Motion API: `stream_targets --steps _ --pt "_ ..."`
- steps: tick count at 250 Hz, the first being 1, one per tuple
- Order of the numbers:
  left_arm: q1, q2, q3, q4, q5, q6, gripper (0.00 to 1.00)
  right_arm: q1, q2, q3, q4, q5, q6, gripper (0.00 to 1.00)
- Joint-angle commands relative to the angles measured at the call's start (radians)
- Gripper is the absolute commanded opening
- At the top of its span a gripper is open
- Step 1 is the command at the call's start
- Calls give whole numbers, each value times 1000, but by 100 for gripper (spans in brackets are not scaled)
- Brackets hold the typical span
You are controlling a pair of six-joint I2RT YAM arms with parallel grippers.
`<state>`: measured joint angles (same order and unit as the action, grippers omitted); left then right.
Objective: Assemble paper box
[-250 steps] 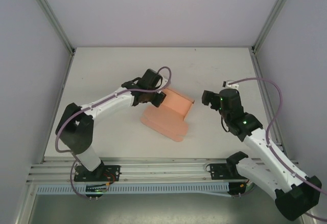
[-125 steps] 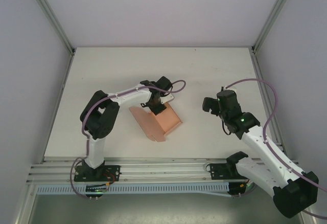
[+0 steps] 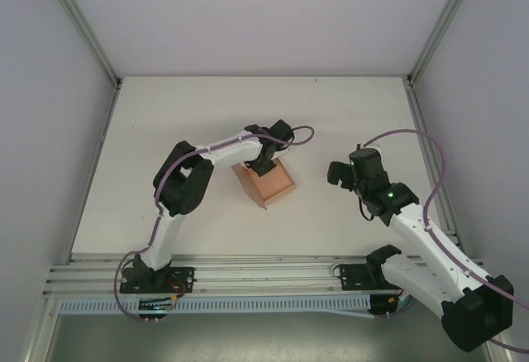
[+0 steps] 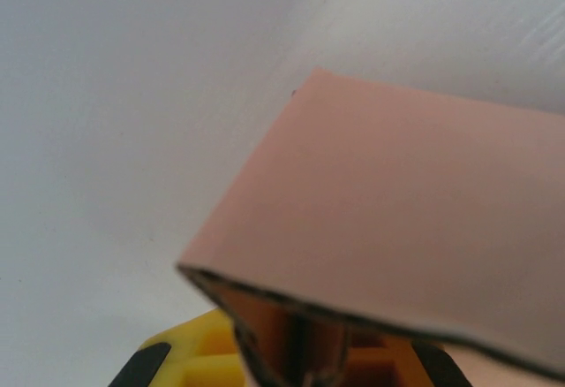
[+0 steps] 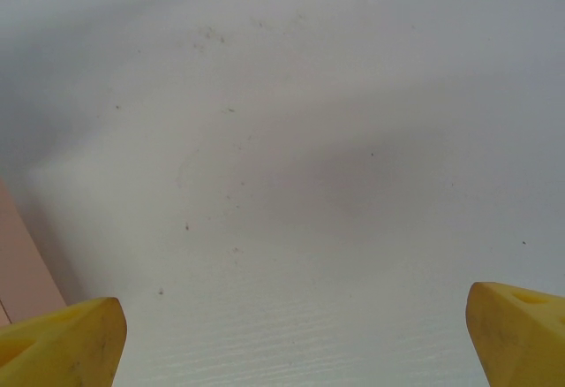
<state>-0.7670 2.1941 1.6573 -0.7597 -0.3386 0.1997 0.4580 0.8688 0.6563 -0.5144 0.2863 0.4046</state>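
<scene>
The salmon-pink paper box (image 3: pixel 266 182) sits folded near the middle of the table, tilted on a corner. My left gripper (image 3: pixel 266 162) is at its far edge, shut on the card. In the left wrist view the paper box (image 4: pixel 406 210) looms close and its folded edge runs down between my yellow fingers (image 4: pixel 190 360). My right gripper (image 3: pixel 337 172) hovers to the right of the box, apart from it, open. Its two yellow fingertips (image 5: pixel 62 343) stand wide over bare table, and a strip of the paper box (image 5: pixel 22 254) shows at the left edge.
White table (image 3: pixel 165 130) with walls on three sides and metal posts (image 3: pixel 83 23) at the back corners. An aluminium rail (image 3: pixel 264 275) runs along the near edge, by the arm bases. Open table lies behind and to the left of the box.
The left arm moved down toward the table, carrying the card with it. The card went from a spread sheet to a compact folded shape. The right arm barely moved.
</scene>
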Motion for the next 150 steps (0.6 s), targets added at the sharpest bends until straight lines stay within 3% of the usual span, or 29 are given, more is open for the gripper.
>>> stream_targets --steps 1,93,107,150 --pt "3 43 -10 18 40 -17 12 -7 -17 -19 -17 -19 22 99" --pt "4 -160 -61 70 348 100 68 -7 -41 -39 1 -59 0 99" --pt "3 -177 -60 77 365 102 81 -6 -40 -38 8 -72 -8 99" --pt "3 -187 -60 91 355 137 84 -7 -37 -38 17 -84 -26 99"
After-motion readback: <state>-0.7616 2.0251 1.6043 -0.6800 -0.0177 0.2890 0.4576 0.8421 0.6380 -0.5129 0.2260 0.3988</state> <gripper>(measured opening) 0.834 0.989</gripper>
